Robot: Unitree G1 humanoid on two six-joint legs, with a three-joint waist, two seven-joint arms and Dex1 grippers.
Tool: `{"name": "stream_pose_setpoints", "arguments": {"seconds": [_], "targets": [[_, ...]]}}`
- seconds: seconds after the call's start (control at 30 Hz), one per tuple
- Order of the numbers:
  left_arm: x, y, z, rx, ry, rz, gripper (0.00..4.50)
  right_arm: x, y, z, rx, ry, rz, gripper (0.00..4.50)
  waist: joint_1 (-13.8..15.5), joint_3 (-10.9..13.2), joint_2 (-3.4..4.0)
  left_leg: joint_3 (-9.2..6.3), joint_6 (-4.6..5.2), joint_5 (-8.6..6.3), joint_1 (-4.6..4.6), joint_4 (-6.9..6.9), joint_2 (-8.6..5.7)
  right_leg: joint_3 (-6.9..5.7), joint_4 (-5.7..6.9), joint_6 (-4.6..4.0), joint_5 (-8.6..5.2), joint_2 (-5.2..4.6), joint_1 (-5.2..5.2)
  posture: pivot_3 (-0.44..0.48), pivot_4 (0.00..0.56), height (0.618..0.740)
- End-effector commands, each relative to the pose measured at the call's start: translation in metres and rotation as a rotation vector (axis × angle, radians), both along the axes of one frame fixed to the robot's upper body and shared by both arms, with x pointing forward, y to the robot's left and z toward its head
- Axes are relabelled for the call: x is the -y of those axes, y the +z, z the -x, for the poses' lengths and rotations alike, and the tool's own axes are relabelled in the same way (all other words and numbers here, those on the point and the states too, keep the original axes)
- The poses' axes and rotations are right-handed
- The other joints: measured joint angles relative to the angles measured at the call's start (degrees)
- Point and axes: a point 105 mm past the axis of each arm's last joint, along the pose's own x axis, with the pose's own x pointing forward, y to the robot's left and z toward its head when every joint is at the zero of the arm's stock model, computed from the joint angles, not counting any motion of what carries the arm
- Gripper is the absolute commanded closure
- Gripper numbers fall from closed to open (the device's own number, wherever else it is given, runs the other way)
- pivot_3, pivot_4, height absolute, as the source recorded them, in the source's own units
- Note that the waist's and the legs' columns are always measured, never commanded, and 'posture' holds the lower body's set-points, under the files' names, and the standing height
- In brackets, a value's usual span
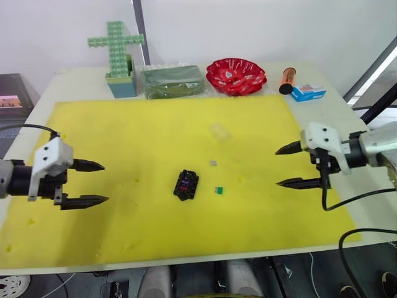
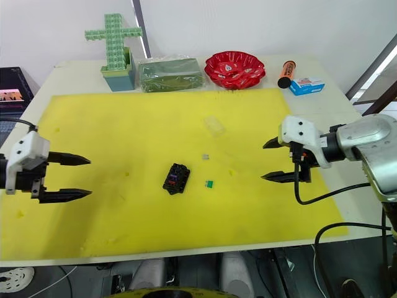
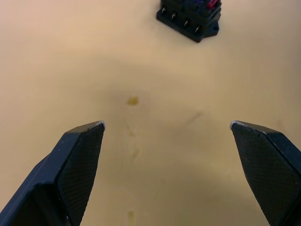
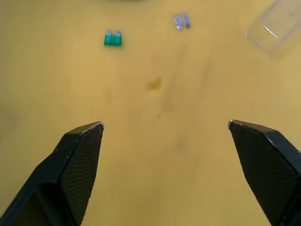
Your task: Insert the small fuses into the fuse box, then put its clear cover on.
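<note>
1. The light is bright and even across the yellow mat (image 1: 124, 143), with no harsh glare on it.
2. Shadows are soft and short; the fuse box (image 1: 186, 184) casts only a faint dark edge.
3. The red bowl (image 1: 236, 76) carries small white highlights from overhead light.
4. In the right wrist view the green fuse (image 4: 112, 38) and clear cover (image 4: 277, 26) are blurred, while the pincer fingertips (image 4: 80, 165) show sharp texture.
5. The wrist views look warmer and duller.
</note>
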Motion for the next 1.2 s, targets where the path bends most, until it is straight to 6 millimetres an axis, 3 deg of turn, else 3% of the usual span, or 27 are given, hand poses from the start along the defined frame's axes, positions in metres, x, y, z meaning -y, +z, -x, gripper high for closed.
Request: {"name": "stream_pose_setpoints", "arguments": {"seconds": [0.03,0.23,0.47,0.67,0.77,0.87,1.2], "targets": [[-0.006,0.012,0.002,0.05,0.013,-0.025,0.0,0.008,0.011,0.001,0.032,-0.015,0.005,0.03,0.0,0.0,0.06,0.0,0.0,0.0,0.0,0.0,0.0,0.0,-0.03,0.0,0.0,0.0,0.0,0.0,0.15,0.74],[0.008,0.008,0.001,0.057,-0.014,0.013,0.0,-0.004,0.007,0.001,-0.038,-0.03,-0.079,0.03,0.0,0.1,0.12,0.04,0.0,0.0,-0.03,-0.02,0.0,0.0,-0.16,0.0,0.01,-0.02,0.05,0.0,0.15,0.74],[0.062,0.004,0.008,0.026,-0.171,0.129,0.0,-0.042,-0.013,0.008,-0.404,-0.171,-0.313,0.03,0.1,0.1,0.09,0.03,0.0,0.0,-0.05,0.0,0.0,0.03,-0.12,0.0,0.03,-0.01,0.07,0.0,0.15,0.74],[0.085,0.001,0.017,-0.002,-0.252,0.151,0.0,-0.068,-0.037,0.021,-0.607,-0.236,-0.352,0.03,0.1,0.0,0.07,0.0,0.0,0.0,-0.06,0.01,-0.03,0.05,-0.11,0.0,0.04,0.02,0.08,0.0,0.15,0.74],[0.095,0.002,0.02,0.0,-0.287,0.165,0.0,-0.083,-0.049,0.033,-0.688,-0.232,-0.362,0.66,0.2,0.0,0.04,-0.01,0.0,0.0,-0.05,0.02,-0.03,0.04,-0.1,0.01,0.04,0.02,0.1,0.0,0.15,0.74],[0.1,0.006,0.02,0.014,-0.303,0.178,0.0,-0.089,-0.059,0.032,-0.69,-0.267,-0.356,1.72,0.3,0.0,0.04,-0.03,0.01,0.0,-0.06,0.03,-0.06,0.05,-0.08,0.02,0.04,0.03,0.12,0.0,0.15,0.74],[0.123,0.018,0.028,0.046,-0.373,0.236,0.0,-0.093,-0.075,0.015,-0.773,-0.425,-0.448,1.72,0.2,0.0,-0.06,-0.09,0.01,0.01,-0.04,0.07,-0.11,0.08,0.01,0.05,0.06,0.05,0.16,0.0,0.15,0.74]]}}
